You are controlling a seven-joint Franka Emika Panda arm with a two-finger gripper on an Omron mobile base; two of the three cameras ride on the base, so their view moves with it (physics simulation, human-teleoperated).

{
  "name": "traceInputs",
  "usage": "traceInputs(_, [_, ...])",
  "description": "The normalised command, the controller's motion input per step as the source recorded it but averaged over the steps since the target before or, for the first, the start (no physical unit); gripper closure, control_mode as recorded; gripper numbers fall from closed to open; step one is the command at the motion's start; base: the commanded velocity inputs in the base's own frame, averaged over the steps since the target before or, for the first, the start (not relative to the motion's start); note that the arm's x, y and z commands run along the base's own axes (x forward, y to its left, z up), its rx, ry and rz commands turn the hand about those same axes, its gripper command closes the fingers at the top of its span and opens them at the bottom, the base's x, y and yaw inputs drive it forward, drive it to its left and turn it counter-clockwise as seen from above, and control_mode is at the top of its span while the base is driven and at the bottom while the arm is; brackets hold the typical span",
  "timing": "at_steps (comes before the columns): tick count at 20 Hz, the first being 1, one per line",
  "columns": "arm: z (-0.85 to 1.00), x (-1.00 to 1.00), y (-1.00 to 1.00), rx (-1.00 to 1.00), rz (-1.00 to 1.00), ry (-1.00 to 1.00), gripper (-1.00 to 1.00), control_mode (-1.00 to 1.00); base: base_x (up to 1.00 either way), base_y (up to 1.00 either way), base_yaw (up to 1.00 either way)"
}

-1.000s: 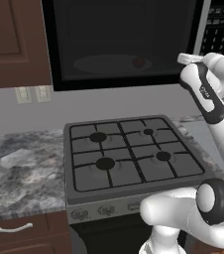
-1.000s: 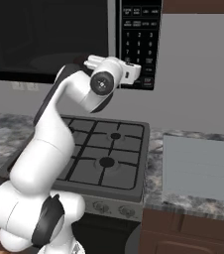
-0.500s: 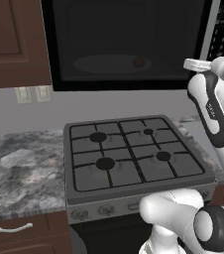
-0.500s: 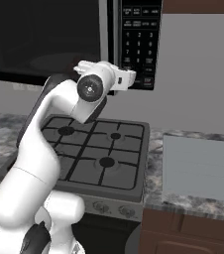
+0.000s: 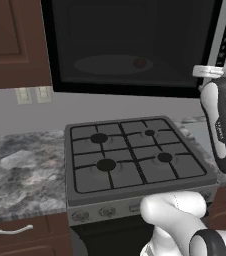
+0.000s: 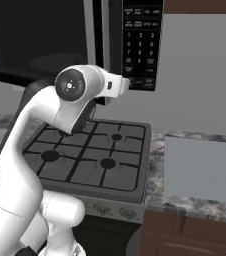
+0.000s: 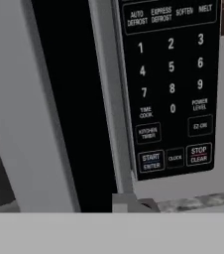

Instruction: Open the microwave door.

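Observation:
The microwave door [image 5: 130, 45] is a wide dark glass panel above the stove. Its silver handle strip [image 6: 89, 35] stands a little away from the black keypad panel [image 6: 142, 45], with a dark gap between them, so the door is slightly ajar. In the hand view the grey door edge [image 7: 29, 109] fills the left, then the black gap, then the keypad [image 7: 171, 84]. My gripper [image 6: 126, 85] sits at the lower end of that gap, just below the keypad. Its fingers are hidden, so I cannot make out whether they are open or shut.
A four-burner gas stove [image 5: 130, 155] lies directly below the microwave. Marble counter [image 5: 20, 170] runs to its left, and a pale grey slab [image 6: 205, 165] lies on the counter to its right. A brown cabinet [image 5: 10, 40] flanks the microwave on the left.
The door's handle edge has swung away from the keypad and the dark gap has widened. My hand has drawn back and down along with it.

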Motion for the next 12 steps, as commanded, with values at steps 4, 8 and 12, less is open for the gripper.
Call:
traceInputs(4, [0.0, -0.47, -0.08, 0.0, 0.0, 0.17, 1.0, -1.0, 0.0, 0.0, 0.0])
traceInputs(8, [0.02, -0.37, 0.0, 0.0, 0.01, 0.1, -1.0, -1.0, 0.0, 0.0, 0.0])
traceInputs(12, [0.4, -0.47, -0.22, 0.0, 0.01, -0.04, -1.0, -1.0, 0.0, 0.0, 0.0])
